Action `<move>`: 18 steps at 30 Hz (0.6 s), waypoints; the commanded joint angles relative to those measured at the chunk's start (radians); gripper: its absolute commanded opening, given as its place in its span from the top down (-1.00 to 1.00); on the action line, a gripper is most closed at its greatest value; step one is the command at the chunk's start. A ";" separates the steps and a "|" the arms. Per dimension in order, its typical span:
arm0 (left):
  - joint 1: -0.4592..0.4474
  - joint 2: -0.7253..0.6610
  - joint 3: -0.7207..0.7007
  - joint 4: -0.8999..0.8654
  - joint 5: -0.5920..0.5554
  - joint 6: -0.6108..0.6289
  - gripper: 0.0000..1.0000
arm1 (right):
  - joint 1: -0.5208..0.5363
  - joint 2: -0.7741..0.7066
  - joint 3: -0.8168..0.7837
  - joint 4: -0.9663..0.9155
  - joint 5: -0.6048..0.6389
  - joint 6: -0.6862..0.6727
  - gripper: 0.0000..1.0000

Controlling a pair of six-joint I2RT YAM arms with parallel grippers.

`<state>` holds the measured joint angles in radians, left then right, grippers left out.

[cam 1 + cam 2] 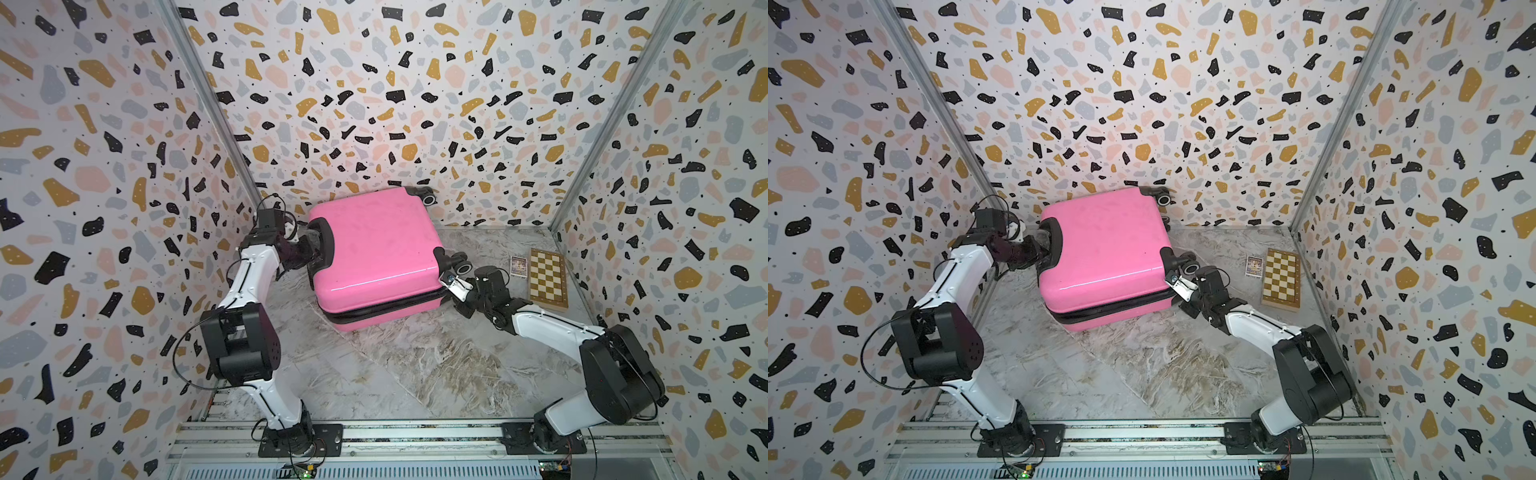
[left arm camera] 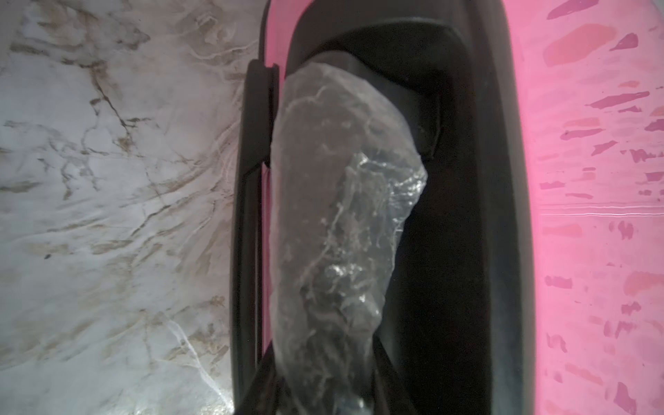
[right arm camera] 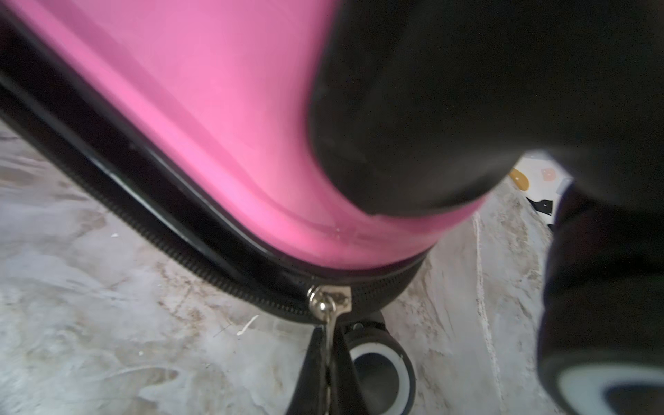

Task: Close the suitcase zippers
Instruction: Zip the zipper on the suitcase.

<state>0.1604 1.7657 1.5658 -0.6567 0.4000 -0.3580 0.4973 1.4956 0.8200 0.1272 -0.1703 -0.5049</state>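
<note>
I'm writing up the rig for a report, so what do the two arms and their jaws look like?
Both the left arm and right arm have white shells between bulky black joint housings, with thin black cables looping alongside. The jaws of both look black.

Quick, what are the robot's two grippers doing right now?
Left gripper: closed on the suitcase handle.
Right gripper: closed on the zipper pull.

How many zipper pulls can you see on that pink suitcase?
1: a metal zipper pull on the suitcase seam near a wheel, pinched by the right gripper. Others may be hidden.
</note>
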 commanded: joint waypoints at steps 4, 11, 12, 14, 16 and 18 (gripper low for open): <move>-0.010 -0.079 -0.058 0.113 0.028 -0.126 1.00 | 0.069 -0.076 -0.005 -0.081 -0.169 0.045 1.00; -0.018 -0.168 -0.138 0.184 -0.093 -0.217 1.00 | 0.139 -0.114 -0.046 -0.118 -0.228 0.073 1.00; -0.018 -0.176 -0.148 0.191 -0.106 -0.225 1.00 | 0.148 -0.120 -0.051 -0.126 -0.237 0.073 1.00; -0.018 -0.193 -0.163 0.209 -0.135 -0.238 1.00 | 0.169 -0.137 -0.061 -0.140 -0.244 0.073 1.00; -0.018 -0.204 -0.169 0.212 -0.162 -0.246 1.00 | 0.182 -0.159 -0.073 -0.151 -0.245 0.076 1.00; -0.018 -0.207 -0.169 0.219 -0.187 -0.250 1.00 | 0.196 -0.183 -0.085 -0.159 -0.238 0.079 1.00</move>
<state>0.1539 1.6012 1.3872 -0.5381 0.2668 -0.3588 0.6186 1.3685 0.7490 0.0181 -0.2131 -0.4259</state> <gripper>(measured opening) 0.291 0.063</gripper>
